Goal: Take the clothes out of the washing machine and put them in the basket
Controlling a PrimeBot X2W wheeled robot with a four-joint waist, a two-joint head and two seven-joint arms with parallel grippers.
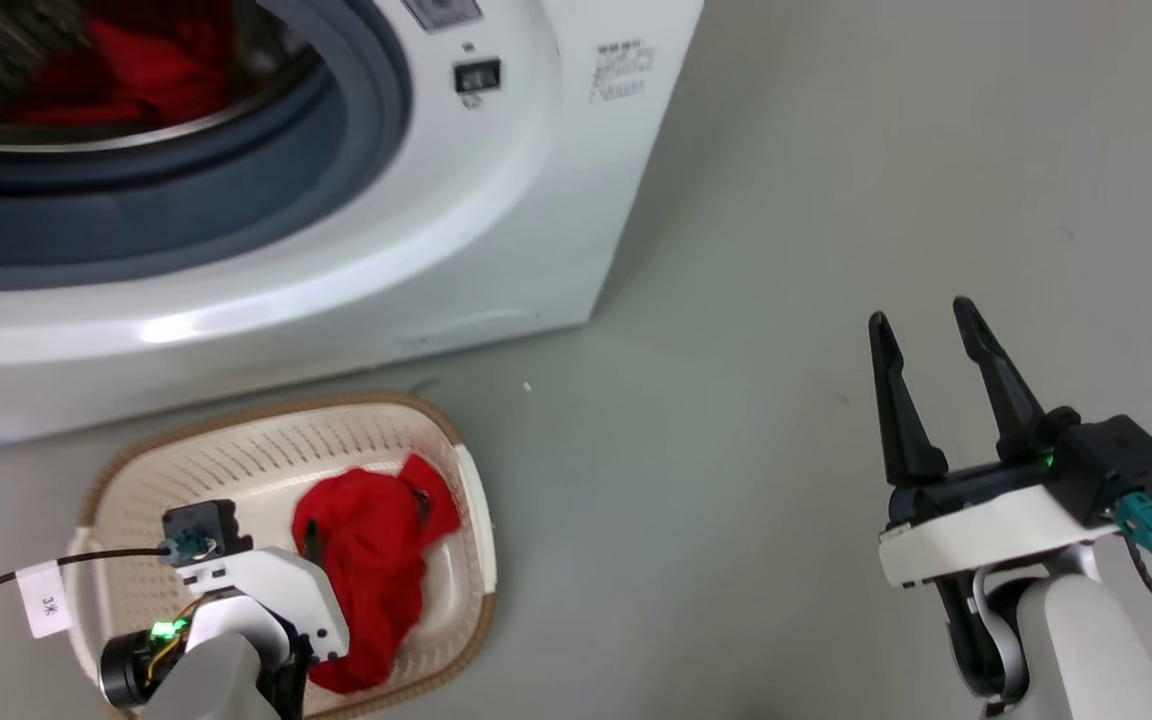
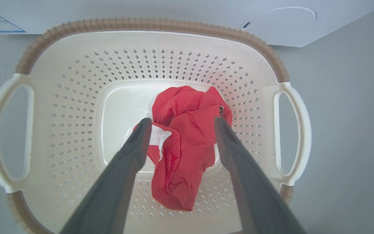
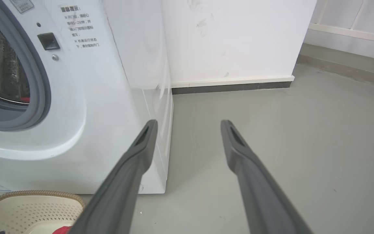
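Note:
A red garment (image 1: 376, 570) of the clothes lies crumpled in the cream basket (image 1: 336, 405) on the floor before the washing machine (image 1: 496, 230). More red clothes (image 1: 136, 70) sit inside the steel drum. My left gripper (image 1: 314, 548) points down into the basket. In the left wrist view, the left gripper (image 2: 183, 123) is open, its fingers standing either side of the garment (image 2: 187, 143), which rests on the basket (image 2: 148, 24) bottom. My right gripper (image 1: 926, 330) is open and empty above the floor to the right; in its own wrist view the right gripper (image 3: 188, 125) faces the machine's corner (image 3: 86, 107).
Grey floor (image 1: 786, 300) spreads to the right of the machine. A white wall with a dark skirting (image 3: 232, 87) stands behind it. The porthole's grey rubber rim (image 1: 236, 190) is open toward me. A tagged cable (image 1: 41, 600) trails from my left wrist.

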